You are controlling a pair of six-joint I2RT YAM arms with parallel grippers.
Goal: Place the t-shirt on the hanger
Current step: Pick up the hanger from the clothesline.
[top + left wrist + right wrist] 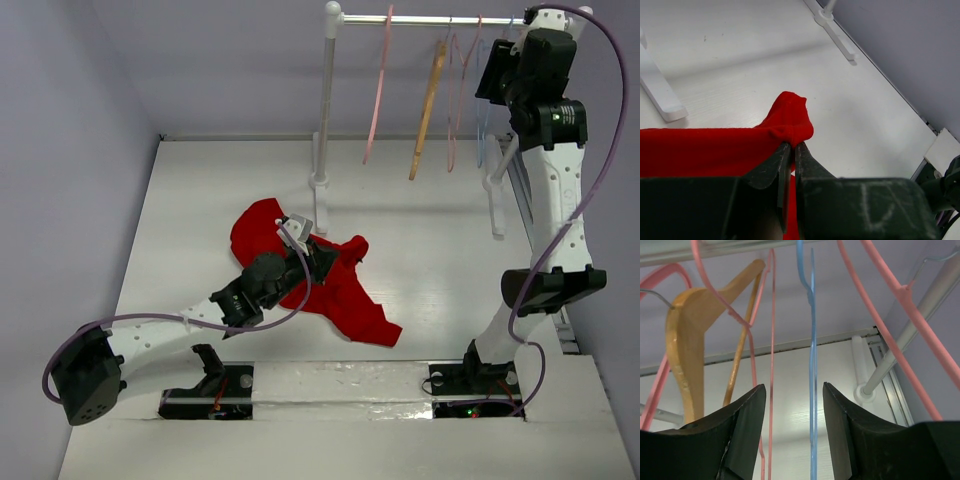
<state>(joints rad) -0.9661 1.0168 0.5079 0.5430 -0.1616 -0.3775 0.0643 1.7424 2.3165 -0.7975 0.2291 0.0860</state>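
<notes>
The red t-shirt (345, 295) lies crumpled on the white table, left of centre. My left gripper (308, 250) is raised at its upper edge and is shut on a fold of the t-shirt (715, 150), cloth bunched at the tips (792, 145). My right gripper (497, 72) is raised at the clothes rail, open. In the right wrist view the pale-blue hanger (812, 365) hangs between its open jaws (794, 390), nearer the right finger, not touching either. A pink wire also hangs between the jaws. The blue hanger shows faintly in the top view (481, 140).
A white clothes rail (440, 20) on posts (325, 110) stands at the back. Pink hangers (378, 90) (900, 295) and a tan wooden hanger (428, 100) (687, 345) hang on it beside the blue one. The rack's foot (497, 205) rests at right.
</notes>
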